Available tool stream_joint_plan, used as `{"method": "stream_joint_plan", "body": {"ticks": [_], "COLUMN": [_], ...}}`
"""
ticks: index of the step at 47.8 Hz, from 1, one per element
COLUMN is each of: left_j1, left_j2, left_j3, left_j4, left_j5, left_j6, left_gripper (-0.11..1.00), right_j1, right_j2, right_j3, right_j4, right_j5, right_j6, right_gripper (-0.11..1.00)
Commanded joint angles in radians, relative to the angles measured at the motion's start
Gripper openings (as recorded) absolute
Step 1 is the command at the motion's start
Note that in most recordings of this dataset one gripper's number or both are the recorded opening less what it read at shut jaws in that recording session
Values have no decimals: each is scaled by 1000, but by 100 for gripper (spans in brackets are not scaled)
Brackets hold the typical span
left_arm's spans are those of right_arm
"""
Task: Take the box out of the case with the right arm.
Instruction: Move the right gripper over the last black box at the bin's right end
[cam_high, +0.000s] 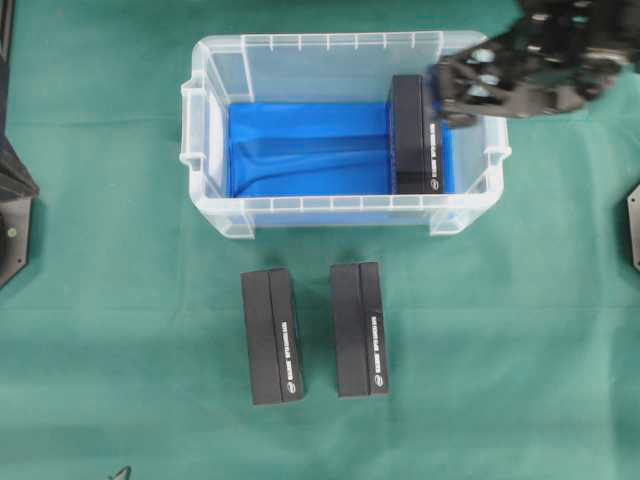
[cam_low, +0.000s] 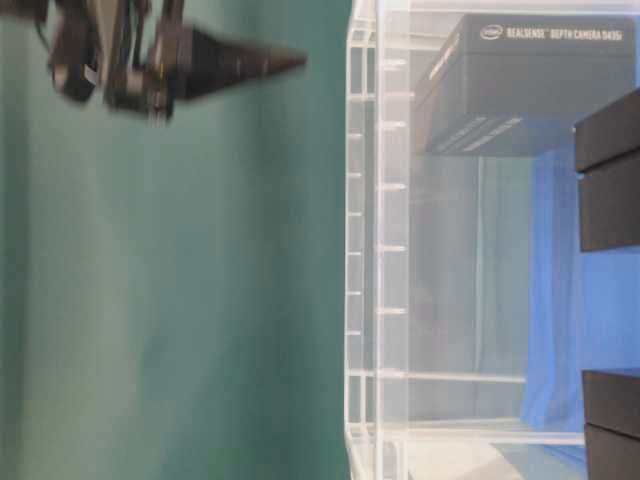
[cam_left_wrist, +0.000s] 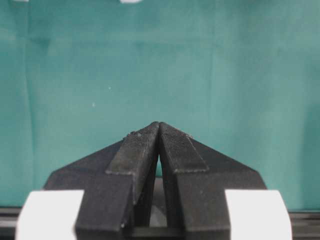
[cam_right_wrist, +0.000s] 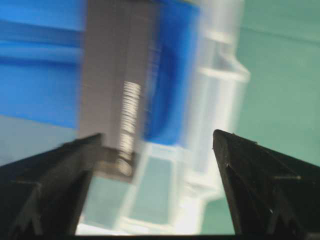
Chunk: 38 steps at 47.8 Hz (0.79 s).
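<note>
Nothing has been lifted out yet, as far as I can see: the box (cam_high: 417, 136) lies inside the case (cam_high: 212, 170) on the blue sheet (cam_high: 310, 150), pushed up along the right-hand wall as the overhead view shows it, with the rest of the lining bare. The right tool (cam_high: 462, 88) hangs above the case's right rear corner, over the far end of the box, its two fingers spread wide with nothing between them; the right wrist view, which is smeared, shows the box's lettered face below and between the spread fingers (cam_right_wrist: 55, 170). So I'd judge this as the approach stage: the descent, the clamping and the lift clear of the rim are all left to do. The box is long and narrow, and its long axis runs from the case's back wall toward the front wall, parallel to the short side wall it sits beside; the strip of white lettering runs the same way along its right edge. Two more black boxes (cam_high: 271, 336) (cam_high: 359, 328) lie side by side on the green desk (cam_high: 100, 350) in front of the case, aligned the same way. The left tool (cam_left_wrist: 159, 150) has its fingers pressed together on nothing, over bare green cloth.
</note>
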Motion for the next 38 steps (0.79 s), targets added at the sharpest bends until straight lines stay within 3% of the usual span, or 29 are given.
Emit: {"method": "stream_joint_plan", "body": {"ticks": [1,9,38], "left_j1": [-3,-3,-3], "left_j2": [2,2,-6], "left_j3": [-29,-29,-26], "left_j4": [2,2,2], "left_j5": [-5,-5,-5], "left_j6": [0,0,2], "left_gripper": [0,0,0], "right_j1": [2,2,2], "right_j2": [32,78,94], "right_j3": [-72,-117,-118], "right_j4": [5,21,31], "right_j5": [-3,-3,-8], "right_j6": [-18,-21,-17], "right_gripper": [88,88,89]}}
